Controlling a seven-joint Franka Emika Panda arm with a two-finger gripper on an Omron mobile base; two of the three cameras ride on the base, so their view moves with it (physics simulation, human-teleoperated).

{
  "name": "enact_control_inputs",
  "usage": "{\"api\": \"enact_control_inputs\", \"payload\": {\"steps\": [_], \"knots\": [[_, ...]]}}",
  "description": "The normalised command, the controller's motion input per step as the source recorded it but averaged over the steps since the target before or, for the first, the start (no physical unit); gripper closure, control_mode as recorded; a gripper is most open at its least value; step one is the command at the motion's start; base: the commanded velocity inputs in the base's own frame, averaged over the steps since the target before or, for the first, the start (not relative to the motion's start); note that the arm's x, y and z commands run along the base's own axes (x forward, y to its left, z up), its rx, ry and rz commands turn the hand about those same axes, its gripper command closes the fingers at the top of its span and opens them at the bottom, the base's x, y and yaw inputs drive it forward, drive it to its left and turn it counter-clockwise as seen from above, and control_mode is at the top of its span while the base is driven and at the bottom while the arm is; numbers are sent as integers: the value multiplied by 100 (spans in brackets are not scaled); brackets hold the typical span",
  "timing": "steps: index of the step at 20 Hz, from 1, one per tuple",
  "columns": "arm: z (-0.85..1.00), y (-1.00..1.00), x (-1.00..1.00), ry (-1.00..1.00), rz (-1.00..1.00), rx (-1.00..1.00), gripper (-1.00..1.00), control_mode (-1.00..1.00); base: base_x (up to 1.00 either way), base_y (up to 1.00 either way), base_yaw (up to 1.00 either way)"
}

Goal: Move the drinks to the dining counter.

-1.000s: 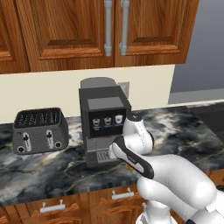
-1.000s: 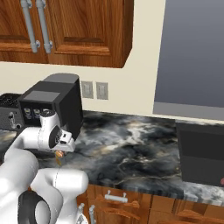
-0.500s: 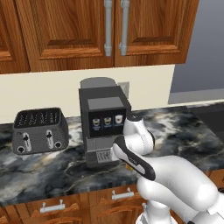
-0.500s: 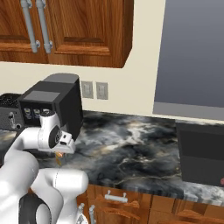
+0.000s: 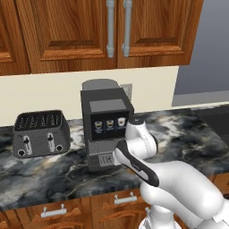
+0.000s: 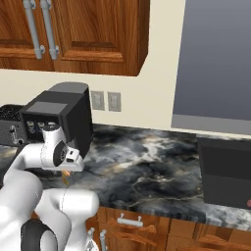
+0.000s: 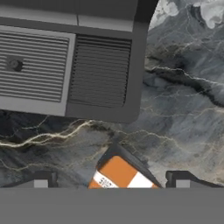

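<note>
Carton (image 7: 119, 174), the small orange one, lies on the marbled counter (image 7: 183, 100) just in front of the coffee machine (image 7: 70, 57), and in the hand view it sits between the two tips of the gripper (image 7: 111, 181), a little off centre and turned at an angle to them. The jaws stand wide, with bare stone showing on either side of the carton, so nothing is held. The step in hand looks like the grasp. To do it well, the hand should come straight down until the tips bracket the carton's flat sides. A slight roll to square the fingers with those sides would also help, since a pinch across the corners would likely twist or squirt so light a box. Close gently, then lift straight up before any sideways travel. The machine's base is the near hazard: its front edge is close to the carton, so any drift toward it risks a knock. Open stone lies on the other side, and in the right base view the counter runs free toward a dark box (image 6: 225, 171) well apart. The toaster (image 5: 40, 133) stands beyond the machine, out of the way. I cannot see the bottle.
</note>
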Motion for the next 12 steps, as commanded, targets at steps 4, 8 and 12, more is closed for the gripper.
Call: {"api": "enact_control_inputs", "payload": {"steps": [4,8,12], "knots": [[-46,0,0,-9,5,0,100,-100,0,0,0],[-61,-18,-14,-1,6,3,100,-100,0,0,0],[-76,-42,-42,1,3,1,100,-100,0,0,0]]}}
